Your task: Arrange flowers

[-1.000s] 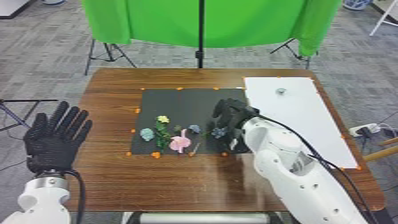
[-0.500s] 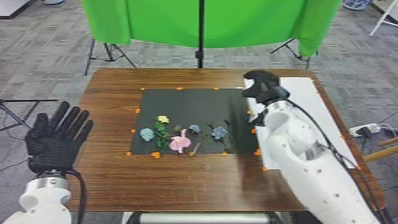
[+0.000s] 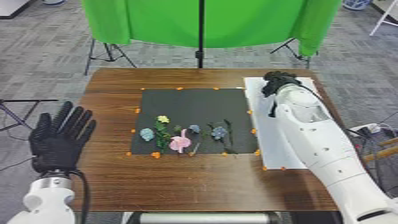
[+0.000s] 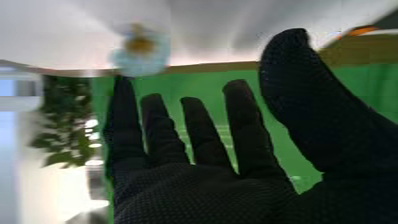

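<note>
Head view: one brown table [image 3: 160, 185], bearing a black mat [image 3: 195, 105] with a white sheet [image 3: 274, 137] beside it on the right. On the mat's near half, left to right: one pale blue bloom [image 3: 147, 134]; one yellow bloom [image 3: 163, 119], set farther from me, with green leaves [image 3: 162, 137] on its near side; one pink bloom [image 3: 180, 143]; one small blue bloom [image 3: 195, 128]; one larger blue bloom [image 3: 219, 132]; one thin green stem [image 3: 229, 135]. Orange markers [image 3: 155, 155] along the edges of mat and sheet. Beyond the table, one green cloth [image 3: 151, 25]. My left hand [image 3: 55, 150]: at the table's left side, well apart from the flowers, fingers straight and spread. My right hand [image 3: 281, 80]: over the far part of the white sheet. Right wrist view: my right hand [image 4: 204, 192], wide, fingers straight and a little apart, thumb well away from them, nothing held. One light blue flower [image 4: 139, 52] with a yellow-brown centre, near one outer fingertip, against the white surface; whether it touches the fingertip, I cannot tell. Behind the fingers, the green cloth; off to one side, one leafy plant [image 4: 60, 120].
</note>
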Robot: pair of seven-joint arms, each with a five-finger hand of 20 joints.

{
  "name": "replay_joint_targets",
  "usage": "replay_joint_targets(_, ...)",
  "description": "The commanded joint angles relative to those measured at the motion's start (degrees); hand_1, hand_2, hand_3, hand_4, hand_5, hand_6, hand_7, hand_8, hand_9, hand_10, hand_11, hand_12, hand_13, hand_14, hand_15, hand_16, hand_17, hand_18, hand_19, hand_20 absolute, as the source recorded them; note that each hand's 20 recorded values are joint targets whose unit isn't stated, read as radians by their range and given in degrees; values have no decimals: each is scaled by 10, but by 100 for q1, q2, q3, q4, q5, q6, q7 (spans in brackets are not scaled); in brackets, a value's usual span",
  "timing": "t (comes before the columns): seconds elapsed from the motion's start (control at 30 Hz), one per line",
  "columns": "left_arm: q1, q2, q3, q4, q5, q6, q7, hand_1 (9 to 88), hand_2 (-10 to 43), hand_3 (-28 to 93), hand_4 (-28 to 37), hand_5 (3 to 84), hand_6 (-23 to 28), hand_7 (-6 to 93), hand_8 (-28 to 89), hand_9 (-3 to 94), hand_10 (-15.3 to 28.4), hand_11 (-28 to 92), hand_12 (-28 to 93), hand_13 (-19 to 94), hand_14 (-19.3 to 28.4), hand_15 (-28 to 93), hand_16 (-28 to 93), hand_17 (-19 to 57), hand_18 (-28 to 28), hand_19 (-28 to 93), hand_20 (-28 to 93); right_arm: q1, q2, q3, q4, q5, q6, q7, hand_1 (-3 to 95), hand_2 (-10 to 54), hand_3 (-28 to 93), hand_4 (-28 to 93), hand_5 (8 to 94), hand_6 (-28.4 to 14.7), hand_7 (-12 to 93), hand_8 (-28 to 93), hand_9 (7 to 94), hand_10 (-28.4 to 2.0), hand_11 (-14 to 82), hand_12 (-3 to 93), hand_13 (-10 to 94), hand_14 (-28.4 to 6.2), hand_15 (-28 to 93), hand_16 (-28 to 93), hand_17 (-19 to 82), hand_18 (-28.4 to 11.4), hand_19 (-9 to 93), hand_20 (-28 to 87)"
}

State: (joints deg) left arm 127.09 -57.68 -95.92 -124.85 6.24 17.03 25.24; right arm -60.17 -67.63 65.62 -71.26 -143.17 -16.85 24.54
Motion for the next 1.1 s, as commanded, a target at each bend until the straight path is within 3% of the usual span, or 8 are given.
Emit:
replay_joint_targets(0.03, 51, -27, 0, 1, -92, 68, -30, 252, 126, 742, -283, 436, 80, 106, -86, 394, 141, 171, 106, 336, 134, 211, -20, -49, 145, 352, 141, -220, 140, -120, 3, 231, 559, 948, 467, -95, 881, -283, 391, -17, 158, -135, 328, -137, 81, 119, 295, -169, 157, 198, 166, -251, 597, 197)
replay_joint_targets(0.17, 62, -24, -18, 1, -96, 49, -23, 252, 132, 739, -283, 438, 80, 105, -86, 397, 140, 173, 105, 343, 135, 217, -19, -48, 145, 352, 140, -309, 137, -134, 37, 236, 784, 738, 534, -95, 845, -283, 576, 6, 168, -142, 566, -121, 123, 124, 545, -112, 236, 180, 285, -235, 698, 258)
replay_joint_targets(0.27, 23, -25, 29, 42, -93, -51, -9, 251, 133, 740, -283, 439, 81, 106, -86, 397, 141, 172, 105, 344, 136, 220, -21, -47, 145, 353, 140, -358, 150, -193, 24, 345, 1244, 640, 594, -95, 739, -283, 657, 17, 177, -135, 684, -111, 138, 166, 656, -66, 227, 337, 352, -198, 734, 343)
replay_joint_targets(0.43, 16, -35, 55, 44, -95, -66, -57, 253, 128, 742, -283, 438, 82, 106, -86, 396, 141, 172, 105, 342, 136, 222, -23, -47, 145, 354, 140, -497, 408, -352, -396, 461, 1809, 554, 589, -95, 714, -283, 752, 3, 289, -20, 839, -110, 78, 352, 735, -58, 293, 413, 365, -193, 766, 392)
replay_joint_targets(0.63, 85, -35, -55, 12, -62, -64, -44, 253, 127, 743, -283, 438, 82, 105, -86, 396, 141, 171, 106, 341, 137, 223, -23, -48, 145, 354, 140, -1238, 955, -253, -2008, 835, 1955, 450, 591, -95, 725, -283, 763, 3, 334, -14, 859, -108, 96, 383, 742, -61, 334, 423, 363, -196, 794, 409)
replay_joint_targets(0.77, 169, -41, -146, -10, -52, -61, -38, 253, 127, 742, -283, 439, 82, 104, -85, 397, 142, 170, 105, 341, 137, 223, -23, -48, 145, 355, 140, -1866, 1142, -43, -2981, 978, 1470, 319, 592, -95, 730, -283, 760, 1, 341, -10, 858, -107, 99, 393, 740, -61, 350, 423, 362, -198, 804, 414)
replay_joint_targets(0.93, 155, -54, -191, 3, -74, -78, -27, 254, 127, 741, -283, 439, 82, 104, -85, 398, 142, 171, 106, 341, 138, 224, -23, -48, 145, 354, 139, -2350, 1233, -113, -3529, 1059, 1252, 113, 592, -95, 732, -283, 760, -3, 340, -6, 856, -111, 101, 397, 735, -62, 361, 421, 360, -199, 807, 417)
replay_joint_targets(1.1, 22, -26, -184, 43, -26, -94, -147, 253, 127, 742, -283, 439, 82, 105, -85, 398, 142, 171, 107, 341, 138, 223, -23, -48, 146, 355, 140, -2520, 1196, -295, -3681, 992, 1265, -8, 592, -95, 733, -283, 758, -4, 336, -8, 849, -112, 99, 396, 727, -63, 365, 418, 355, -200, 810, 419)
